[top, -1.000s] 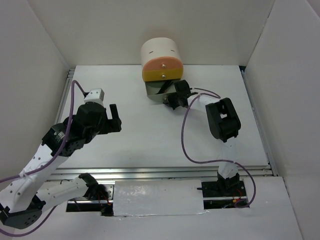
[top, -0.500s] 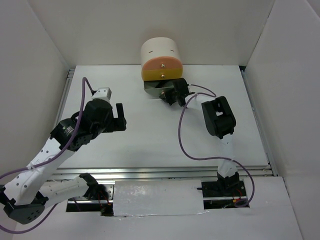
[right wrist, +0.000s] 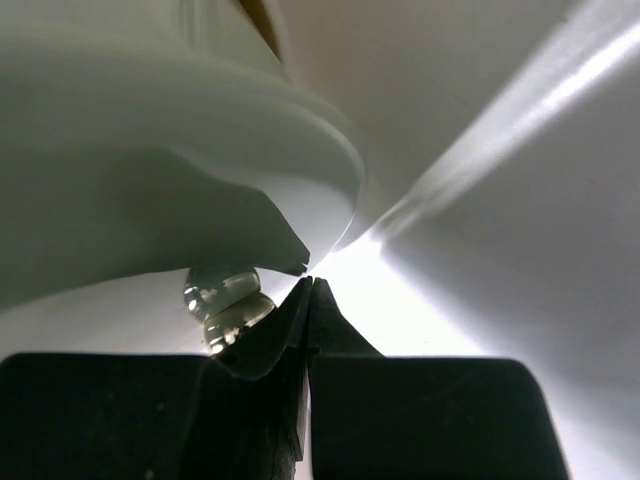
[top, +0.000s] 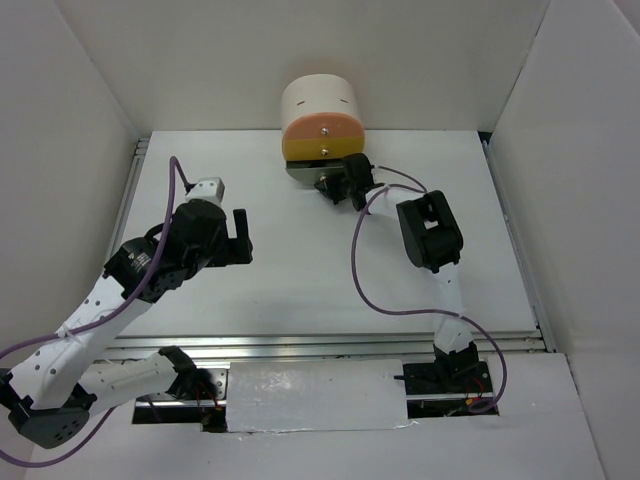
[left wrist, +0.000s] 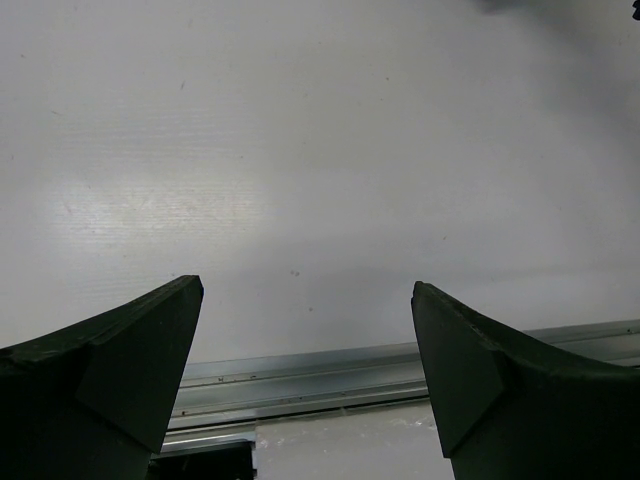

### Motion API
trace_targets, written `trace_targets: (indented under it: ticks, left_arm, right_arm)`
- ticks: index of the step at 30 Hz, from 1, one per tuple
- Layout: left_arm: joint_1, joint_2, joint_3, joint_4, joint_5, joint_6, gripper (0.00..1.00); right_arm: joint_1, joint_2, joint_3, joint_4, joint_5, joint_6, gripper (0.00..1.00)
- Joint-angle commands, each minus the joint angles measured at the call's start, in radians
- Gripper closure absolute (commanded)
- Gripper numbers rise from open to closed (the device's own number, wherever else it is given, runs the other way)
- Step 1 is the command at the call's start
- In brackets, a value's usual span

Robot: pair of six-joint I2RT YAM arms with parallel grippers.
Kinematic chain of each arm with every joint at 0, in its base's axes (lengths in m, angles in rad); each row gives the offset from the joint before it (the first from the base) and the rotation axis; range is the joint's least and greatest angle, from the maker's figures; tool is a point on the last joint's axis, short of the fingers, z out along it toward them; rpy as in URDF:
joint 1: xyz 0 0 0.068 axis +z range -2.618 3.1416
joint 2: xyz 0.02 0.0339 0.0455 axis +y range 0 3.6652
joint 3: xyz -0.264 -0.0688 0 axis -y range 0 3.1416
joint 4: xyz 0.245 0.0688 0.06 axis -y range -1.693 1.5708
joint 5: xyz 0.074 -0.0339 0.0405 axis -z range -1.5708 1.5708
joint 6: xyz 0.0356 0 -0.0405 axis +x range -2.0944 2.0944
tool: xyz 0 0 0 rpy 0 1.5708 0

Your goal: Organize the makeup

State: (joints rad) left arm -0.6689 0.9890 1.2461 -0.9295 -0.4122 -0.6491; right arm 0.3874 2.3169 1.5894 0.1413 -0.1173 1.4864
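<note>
We see the right gripper (right wrist: 310, 288) stretched forward, fingers pressed together, clear knob (right wrist: 228, 305) just left of them on the blurred organizer (top: 320, 100). The left gripper (left wrist: 305, 290) hovers spread above the table (left wrist: 300, 150). We cannot make out the makeup.

The right gripper (top: 338, 184) has moved up and to the left in the top view, from just below the organizer (top: 320, 105) to right against its base. The bottom drawer (top: 303, 170), which stuck out toward the front a second ago, is now pushed almost fully in. The left gripper (top: 240, 236) has shifted a little to the right on the left side of the frame.
</note>
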Motion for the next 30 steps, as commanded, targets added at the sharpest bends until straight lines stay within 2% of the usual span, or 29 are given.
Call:
trace_targets:
  ticks: [1, 5, 12, 30]
  left_arm:
    - [0.003, -0.012, 0.010, -0.003, -0.013, 0.029, 0.01]
    - [0.003, -0.006, 0.010, -0.002, -0.016, 0.034, 0.01]
    - [0.003, -0.003, -0.008, 0.015, -0.019, 0.034, 0.01]
    - [0.003, -0.003, -0.043, 0.054, -0.011, 0.028, 0.01]
  right_arm:
    - [0.010, 0.021, 0.089, 0.102, 0.010, 0.029, 1.00]
    - [0.013, 0.036, 0.101, 0.150, 0.011, 0.043, 1.00]
    - [0.013, 0.078, 0.187, 0.126, 0.008, 0.044, 1.00]
    - [-0.047, 0.061, 0.168, 0.135, 0.015, 0.018, 1.00]
